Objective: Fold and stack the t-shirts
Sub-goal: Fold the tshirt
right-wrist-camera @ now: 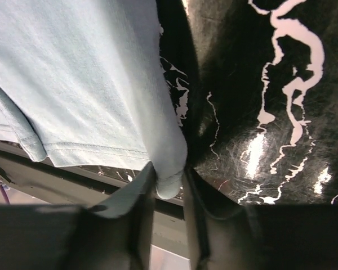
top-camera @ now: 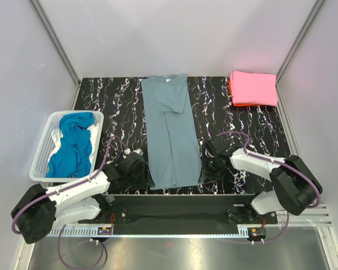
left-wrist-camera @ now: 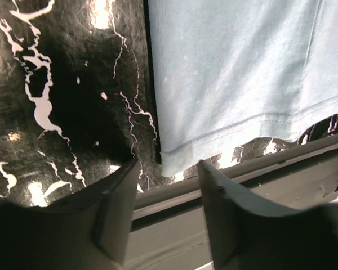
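The grey shirt lay in a long strip on the table, the right gripper closing on its near hem corner and the left gripper, jaws apart, poised at the other corner, probably so both could lift the hem for folding.

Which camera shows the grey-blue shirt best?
The top external view: the whole grey-blue shirt lies there as one long strip. The left wrist view shows only one near hem corner; the right wrist view shows the other, between the right gripper's open jaws.
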Robot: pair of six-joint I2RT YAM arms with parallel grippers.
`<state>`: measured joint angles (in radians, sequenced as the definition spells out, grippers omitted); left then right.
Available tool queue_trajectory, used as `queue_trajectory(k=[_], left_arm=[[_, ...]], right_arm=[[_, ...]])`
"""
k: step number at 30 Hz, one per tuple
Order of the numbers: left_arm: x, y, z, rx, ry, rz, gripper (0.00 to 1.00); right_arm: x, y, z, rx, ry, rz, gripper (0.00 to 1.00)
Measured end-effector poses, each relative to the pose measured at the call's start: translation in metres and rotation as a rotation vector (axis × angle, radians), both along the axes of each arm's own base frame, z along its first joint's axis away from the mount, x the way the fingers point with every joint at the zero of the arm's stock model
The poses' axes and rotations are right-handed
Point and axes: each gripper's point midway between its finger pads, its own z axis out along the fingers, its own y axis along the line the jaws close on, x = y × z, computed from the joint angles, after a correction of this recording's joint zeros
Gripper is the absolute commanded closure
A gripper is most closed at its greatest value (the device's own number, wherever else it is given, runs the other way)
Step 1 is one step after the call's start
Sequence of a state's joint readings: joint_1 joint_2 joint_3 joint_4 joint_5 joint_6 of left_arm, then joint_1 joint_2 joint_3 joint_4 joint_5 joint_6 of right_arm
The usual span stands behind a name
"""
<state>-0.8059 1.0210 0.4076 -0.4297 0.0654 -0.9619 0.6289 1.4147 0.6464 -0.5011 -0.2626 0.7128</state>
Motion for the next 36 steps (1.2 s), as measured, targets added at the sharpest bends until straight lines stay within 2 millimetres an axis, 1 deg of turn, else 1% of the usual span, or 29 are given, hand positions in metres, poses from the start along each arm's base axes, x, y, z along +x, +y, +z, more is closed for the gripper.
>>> queue_trajectory(k=[1, 2, 4, 5, 7, 8, 9, 10, 11, 12, 13, 14, 15, 16, 17, 19, 22, 24, 28, 30, 32, 34, 36], left_arm=[[0.0, 0.0, -0.001, 0.001, 0.001, 0.003, 0.57], [0.0, 0.0, -0.002, 0.004, 0.003, 0.005, 0.68], [0.001, 0.003, -0.004, 0.019, 0.004, 0.013, 0.78], [0.0, 0.004, -0.006, 0.026, 0.009, 0.013, 0.89], [-0.001, 0.006, -0.008, 0.038, 0.014, 0.017, 0.99], [-0.001, 0.007, -0.008, 0.042, 0.015, 0.02, 1.0], [0.0, 0.007, -0.008, 0.044, 0.011, 0.02, 1.0], [0.0, 0.008, -0.008, 0.047, 0.009, 0.023, 1.0], [0.001, 0.009, -0.007, 0.05, 0.007, 0.025, 1.0], [0.0, 0.011, -0.007, 0.057, 0.006, 0.029, 1.0], [0.0, 0.012, -0.007, 0.063, 0.004, 0.031, 1.0], [0.0, 0.015, -0.007, 0.073, 0.003, 0.034, 0.98], [-0.001, 0.017, -0.007, 0.083, 0.004, 0.036, 0.81], [-0.002, 0.02, -0.007, 0.093, 0.004, 0.035, 0.68], [-0.003, 0.022, -0.007, 0.106, 0.006, 0.031, 0.62], [-0.001, 0.022, -0.003, 0.104, -0.003, 0.035, 0.54], [-0.001, 0.022, -0.002, 0.106, -0.003, 0.032, 0.45], [0.0, 0.02, -0.001, 0.096, -0.006, 0.029, 0.44], [0.002, 0.015, -0.001, 0.078, -0.008, 0.024, 0.44], [0.005, 0.009, 0.0, 0.056, -0.014, 0.018, 0.46], [0.006, 0.004, 0.0, 0.033, -0.017, 0.015, 0.47], [0.008, 0.0, 0.0, 0.017, -0.021, 0.011, 0.48], [0.009, -0.003, -0.001, 0.005, -0.021, 0.008, 0.5]], right_arm=[[-0.001, 0.0, 0.0, 0.002, -0.002, -0.001, 0.75], [-0.001, -0.001, 0.0, 0.003, -0.005, -0.002, 0.78], [-0.001, -0.002, -0.001, -0.001, -0.011, -0.005, 0.82], [-0.001, -0.003, -0.001, -0.003, -0.012, -0.006, 0.9], [-0.002, -0.004, -0.002, -0.004, -0.013, -0.01, 0.96], [-0.002, -0.004, -0.001, -0.003, -0.013, -0.013, 0.96], [-0.002, -0.004, -0.001, -0.002, -0.014, -0.014, 0.93], [-0.002, -0.004, -0.001, 0.001, -0.013, -0.016, 0.86], [-0.003, -0.003, -0.001, 0.006, -0.013, -0.018, 0.75], [-0.003, -0.003, -0.001, 0.011, -0.014, -0.019, 0.62], [-0.003, -0.001, -0.001, 0.019, -0.011, -0.023, 0.6], [-0.004, 0.0, 0.001, 0.029, -0.01, -0.02, 0.57], [-0.005, 0.0, 0.002, 0.029, -0.008, -0.022, 0.55], [-0.006, 0.0, 0.002, 0.027, -0.007, -0.023, 0.54], [-0.007, -0.002, 0.003, 0.02, -0.004, -0.027, 0.53], [-0.009, -0.008, 0.003, -0.008, 0.0, -0.038, 0.51], [-0.01, -0.018, 0.004, -0.057, -0.006, -0.057, 0.51], [-0.009, -0.022, 0.005, -0.079, -0.011, -0.064, 0.52], [-0.008, -0.023, 0.005, -0.087, -0.014, -0.065, 0.57], [-0.008, -0.023, 0.003, -0.092, -0.007, -0.062, 0.61], [-0.008, -0.023, 0.001, -0.095, -0.005, -0.059, 0.64], [-0.008, -0.022, 0.001, -0.092, -0.006, -0.057, 0.61], [-0.008, -0.022, 0.002, -0.089, -0.005, -0.055, 0.55]])
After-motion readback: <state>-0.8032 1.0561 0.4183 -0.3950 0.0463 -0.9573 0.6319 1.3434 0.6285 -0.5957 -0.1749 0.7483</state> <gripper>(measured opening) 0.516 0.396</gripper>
